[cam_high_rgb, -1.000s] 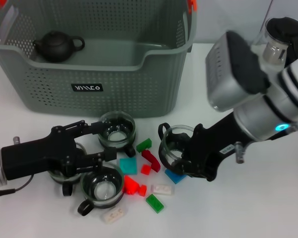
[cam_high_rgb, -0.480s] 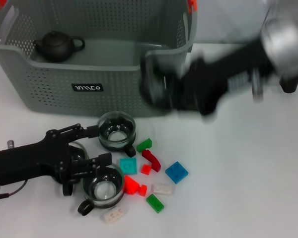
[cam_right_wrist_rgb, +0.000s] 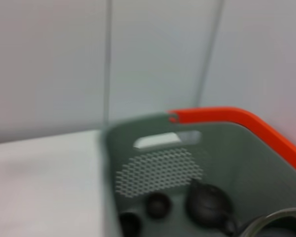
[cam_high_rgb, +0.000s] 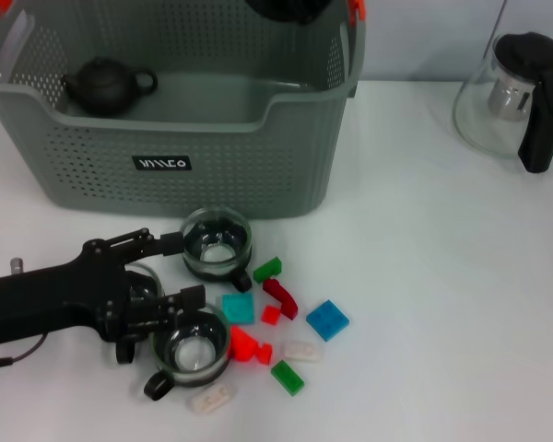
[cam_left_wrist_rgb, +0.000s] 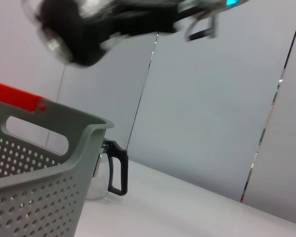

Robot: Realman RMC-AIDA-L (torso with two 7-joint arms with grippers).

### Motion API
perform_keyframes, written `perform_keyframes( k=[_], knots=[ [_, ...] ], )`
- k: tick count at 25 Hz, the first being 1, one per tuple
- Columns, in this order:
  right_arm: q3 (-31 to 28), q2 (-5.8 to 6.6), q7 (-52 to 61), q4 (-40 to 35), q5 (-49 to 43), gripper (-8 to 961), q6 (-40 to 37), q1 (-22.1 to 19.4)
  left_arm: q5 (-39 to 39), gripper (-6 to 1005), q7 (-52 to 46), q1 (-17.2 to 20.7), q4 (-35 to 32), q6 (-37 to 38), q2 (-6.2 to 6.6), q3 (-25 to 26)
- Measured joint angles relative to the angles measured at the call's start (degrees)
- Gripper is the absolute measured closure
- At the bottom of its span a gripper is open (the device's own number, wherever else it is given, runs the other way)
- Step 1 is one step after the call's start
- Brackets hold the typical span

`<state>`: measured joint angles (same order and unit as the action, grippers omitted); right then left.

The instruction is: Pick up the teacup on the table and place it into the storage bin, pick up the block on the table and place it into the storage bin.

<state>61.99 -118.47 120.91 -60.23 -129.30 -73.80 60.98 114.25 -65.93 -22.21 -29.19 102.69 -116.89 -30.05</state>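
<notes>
- The desk (cam_high_rgb: 461,304) is plain white, with pale grey wall panels behind it; a glass carafe (cam_high_rgb: 511,92) with a black handle stands at its far right corner.
- The storage bin (cam_high_rgb: 258,147) sits at the desk's far left, a dark teapot (cam_high_rgb: 106,85) inside it.
- Near the front lie three glass teacups — one (cam_high_rgb: 217,241) just before the bin, one (cam_high_rgb: 190,348) nearer the edge, one partly hidden under the left claw — beside scattered blocks, among them a blue block (cam_high_rgb: 327,319).
- The left claw (cam_high_rgb: 170,272) hovers above the desk, spread wide over the cups, gripping nothing.
- A second ago the right arm reached among the blocks around a fourth teacup; now only a dark blur of the right claw (cam_high_rgb: 290,7) shows above the bin's back rim, and it grips that cup. That cup is gone from the desk.
</notes>
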Motion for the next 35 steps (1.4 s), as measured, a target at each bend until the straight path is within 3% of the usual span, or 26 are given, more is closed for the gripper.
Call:
perform_keyframes(
  k=[6, 11, 19, 35],
  knots=[
    [0.55, 0.29, -5.99, 18.31, -0.75, 887, 15.41, 7.15, 0.00, 157, 0.02, -0.14, 0.01, 0.06, 0.01, -0.01],
    [2.29, -1.26, -9.05, 25.28, -0.75, 886, 24.88, 9.49, 0.00, 158, 0.02, -0.14, 0.01, 0.06, 0.12, 0.23],
    [6.59, -2.16, -10.93, 32.04, 1.54, 886, 34.36, 10.31, 0.00, 157, 0.58, 0.17, 0.01, -0.09, 0.18, 0.35],
    [12.79, -2.32, -11.28, 35.60, 5.81, 887, 38.69, 9.63, 0.00, 158, 1.46, 0.24, 0.45, -0.48, -0.05, 0.24]
  ],
)
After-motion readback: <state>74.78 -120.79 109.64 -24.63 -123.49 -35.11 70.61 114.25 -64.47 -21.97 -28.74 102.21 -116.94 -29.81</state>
